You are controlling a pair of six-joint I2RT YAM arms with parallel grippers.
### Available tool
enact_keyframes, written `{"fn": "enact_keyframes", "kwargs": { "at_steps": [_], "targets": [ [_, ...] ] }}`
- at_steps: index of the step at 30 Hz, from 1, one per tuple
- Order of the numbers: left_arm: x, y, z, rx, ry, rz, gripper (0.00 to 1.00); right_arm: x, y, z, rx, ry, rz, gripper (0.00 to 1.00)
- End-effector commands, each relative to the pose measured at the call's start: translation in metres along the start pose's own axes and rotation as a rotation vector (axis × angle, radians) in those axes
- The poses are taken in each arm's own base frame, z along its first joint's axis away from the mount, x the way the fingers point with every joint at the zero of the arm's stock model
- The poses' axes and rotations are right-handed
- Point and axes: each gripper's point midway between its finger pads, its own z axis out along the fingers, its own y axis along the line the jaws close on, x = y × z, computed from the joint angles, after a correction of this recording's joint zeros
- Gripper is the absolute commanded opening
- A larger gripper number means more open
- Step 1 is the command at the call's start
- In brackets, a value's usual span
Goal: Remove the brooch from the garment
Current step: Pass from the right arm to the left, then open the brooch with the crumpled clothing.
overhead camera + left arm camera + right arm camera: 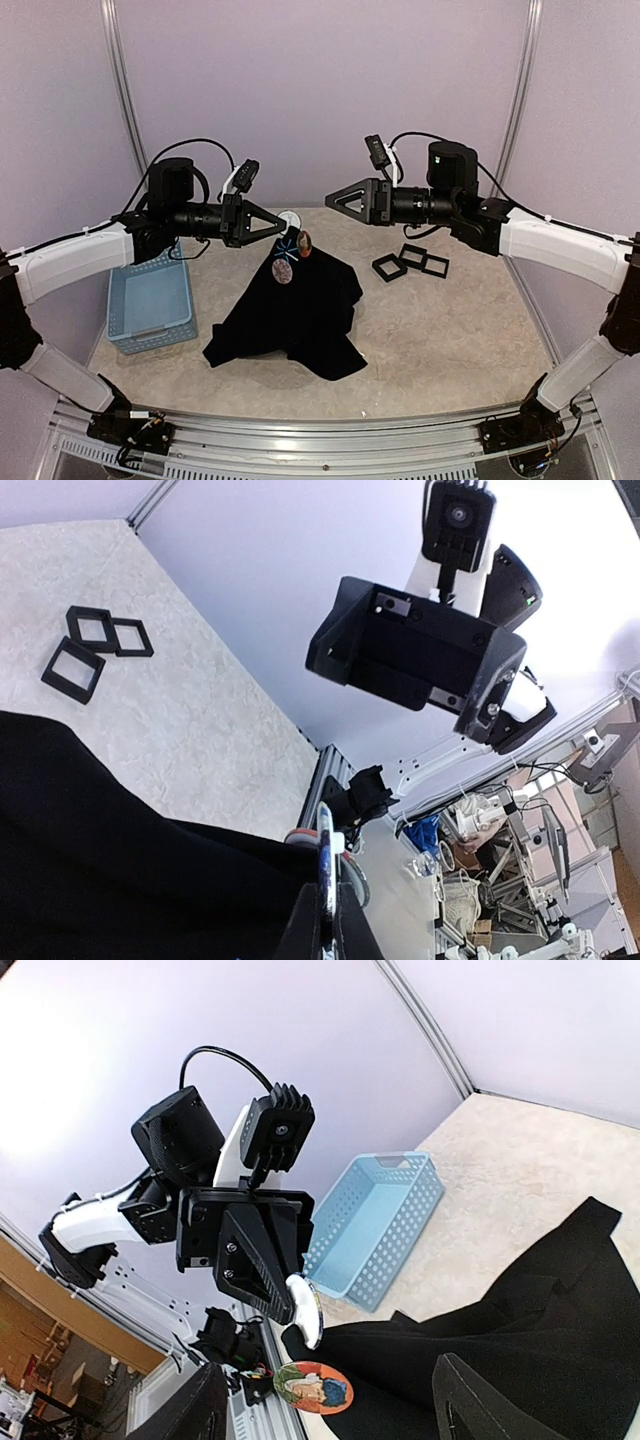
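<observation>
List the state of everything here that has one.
left gripper, shut on the garment at its neck.
right gripper, open, clear of the garment.
garment, lifted at the neck, rest draped on the table.
brooch, on the garment, not removed.
basket, upright, empty.
black frames, lying flat on the table.

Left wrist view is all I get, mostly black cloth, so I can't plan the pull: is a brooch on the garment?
Observer: Yes, an oval picture brooch sits on the garment, just below the left gripper.
Operator: Is the right gripper holding it?
Observer: No, the right gripper hangs apart from the garment, jaws open.
Operator: Anywhere to drop it?
Observer: A light-blue basket stands at the garment's left side.
</observation>
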Motion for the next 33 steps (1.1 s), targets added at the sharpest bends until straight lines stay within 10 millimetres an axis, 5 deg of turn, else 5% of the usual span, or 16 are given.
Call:
{"fn": "enact_keyframes", "kwargs": {
  "at_steps": [1,13,33],
  "targets": [
    [-0.020,-0.025,-0.007,0.085,-0.068,0.050,0.00,-0.004,0.015,0.016,-0.105,-0.013,0.025,0.73],
    [-0.023,-0.023,0.000,0.118,-0.051,0.033,0.00,0.019,0.021,0.045,-0.254,0.132,0.060,0.63],
    [-0.024,-0.016,0.007,0.108,-0.047,0.035,0.00,0.034,0.028,0.062,-0.364,0.217,0.088,0.22]
  ]
}}
